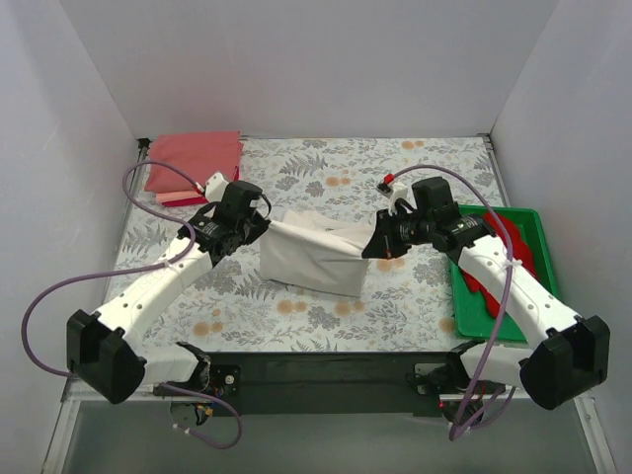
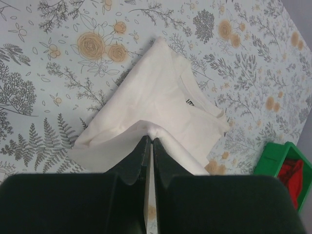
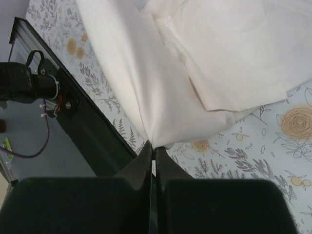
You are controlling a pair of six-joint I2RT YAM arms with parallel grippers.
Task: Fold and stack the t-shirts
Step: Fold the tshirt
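Observation:
A white t-shirt (image 1: 314, 255) hangs between my two grippers at mid table, its lower part resting on the cover. My left gripper (image 1: 265, 225) is shut on its left edge; the pinch shows in the left wrist view (image 2: 150, 138), with the shirt (image 2: 161, 107) and its collar label below. My right gripper (image 1: 371, 245) is shut on its right edge, seen in the right wrist view (image 3: 153, 147) with the shirt (image 3: 195, 63). Folded pink and salmon t-shirts (image 1: 194, 164) lie stacked at the far left corner. A red t-shirt (image 1: 510, 259) lies in the green tray.
The green tray (image 1: 472, 314) stands at the right edge, and its corner also shows in the left wrist view (image 2: 273, 156). The floral table cover (image 1: 326, 168) spans the table. White walls close the back and sides. A black rail (image 1: 316, 370) runs along the near edge.

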